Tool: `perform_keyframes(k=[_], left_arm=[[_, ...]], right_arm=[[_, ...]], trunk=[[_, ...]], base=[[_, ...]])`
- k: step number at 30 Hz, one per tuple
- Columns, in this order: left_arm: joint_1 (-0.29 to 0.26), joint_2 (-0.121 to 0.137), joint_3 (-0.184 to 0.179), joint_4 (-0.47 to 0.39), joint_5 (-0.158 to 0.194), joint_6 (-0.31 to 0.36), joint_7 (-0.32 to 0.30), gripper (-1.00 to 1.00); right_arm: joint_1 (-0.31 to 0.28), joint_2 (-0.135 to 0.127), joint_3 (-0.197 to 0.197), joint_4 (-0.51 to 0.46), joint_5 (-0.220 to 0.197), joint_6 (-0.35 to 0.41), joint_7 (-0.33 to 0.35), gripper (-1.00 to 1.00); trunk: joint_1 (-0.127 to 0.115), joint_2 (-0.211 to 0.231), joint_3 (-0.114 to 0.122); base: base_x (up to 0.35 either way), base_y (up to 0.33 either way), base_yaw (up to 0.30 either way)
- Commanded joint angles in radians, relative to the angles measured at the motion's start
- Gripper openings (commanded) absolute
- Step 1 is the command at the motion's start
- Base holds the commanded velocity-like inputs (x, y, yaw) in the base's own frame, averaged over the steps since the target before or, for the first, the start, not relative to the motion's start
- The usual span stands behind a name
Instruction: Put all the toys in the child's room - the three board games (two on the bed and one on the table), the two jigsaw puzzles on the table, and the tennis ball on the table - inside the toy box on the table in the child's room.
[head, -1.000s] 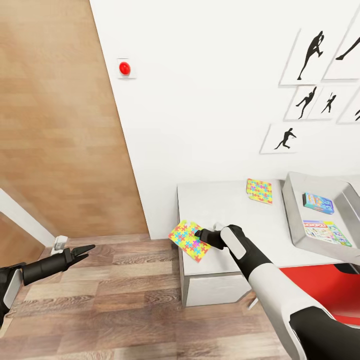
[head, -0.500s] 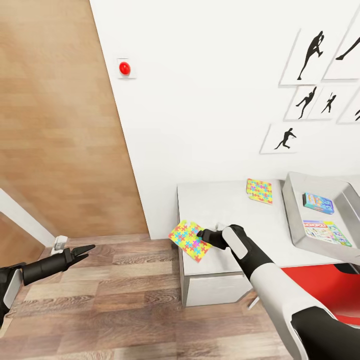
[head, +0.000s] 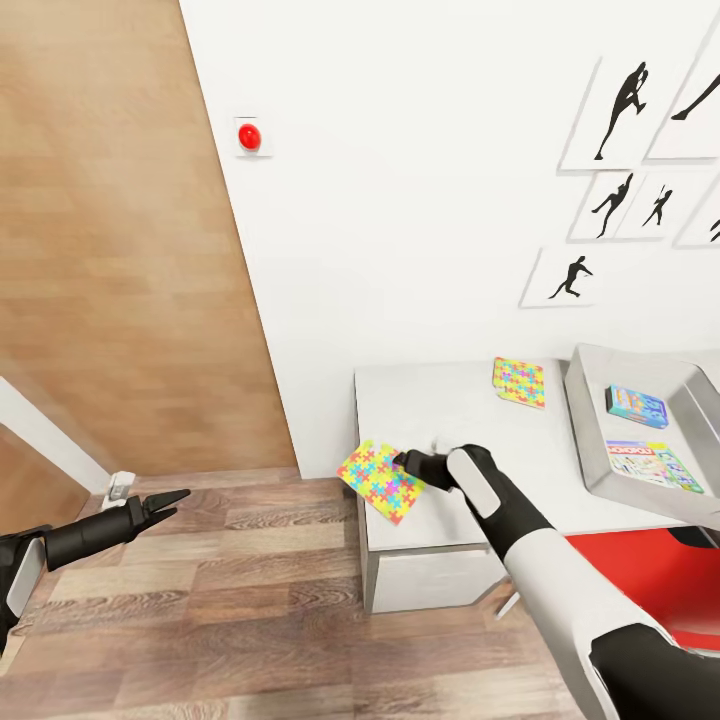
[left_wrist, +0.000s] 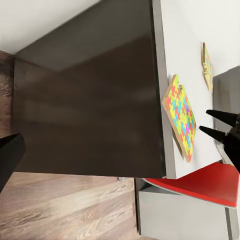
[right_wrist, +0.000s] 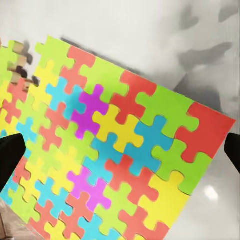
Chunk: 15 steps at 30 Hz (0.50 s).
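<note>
A white wall (head: 400, 200) takes up most of the head view, with a broad brown wooden door (head: 110, 250) at its left side and a wood-plank floor (head: 230, 600) below. A cluster of black sports-silhouette pictures (head: 620, 110) hangs on the wall above the desk, and a small red round button on a white plate (head: 249, 135) sits beside the door.

The long table with a pale grey top and dark grey side (head: 420, 410) stands against the wall; part of a red seat (head: 640, 570) shows in front of it. On the table's right part rests the plain grey toy box with sloping walls (head: 590, 420), holding a blue-yellow board game (head: 636, 404) and a white-green board game with red lettering (head: 654, 465), lying apart from each other.

One multicolour jigsaw puzzle square (head: 519, 382) lies flat near the wall, just left of the toy box. The other jigsaw puzzle mat (head: 380, 481) overhangs the table's front left corner. The right gripper (head: 404, 461) is at its edge, fingers spread wide to either side of the mat in the right wrist view and not clamped on it. The left gripper (head: 178, 496) hangs over the floor well left of the table, its fingers parted.
</note>
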Motion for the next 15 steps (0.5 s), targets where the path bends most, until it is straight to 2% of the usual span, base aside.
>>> perform_keyframes(k=[1,3,7,15], left_arm=[[-0.001,0.000,0.000,0.000,0.002,0.007,-0.002,1.00],[-0.001,0.000,0.001,0.000,0.002,0.007,-0.002,1.00],[-0.001,0.000,0.000,0.000,0.002,0.007,-0.002,1.00],[-0.001,0.000,0.001,0.000,0.002,0.007,-0.002,1.00]], right_arm=[[0.018,-0.008,0.002,-0.041,-0.011,0.002,-0.010,1.00],[0.067,-0.026,0.002,-0.139,-0.012,0.007,-0.010,1.00],[0.143,-0.044,-0.005,-0.317,-0.013,0.037,-0.010,1.00],[0.224,-0.049,-0.083,-0.489,-0.014,0.060,-0.010,1.00]], trunk=[[0.001,-0.002,-0.002],[0.001,-0.002,-0.002],[0.001,-0.002,-0.002],[0.001,-0.002,-0.002]], base=[[0.000,0.000,0.000],[0.000,0.000,0.000],[0.000,0.000,0.000],[0.000,0.000,0.000]])
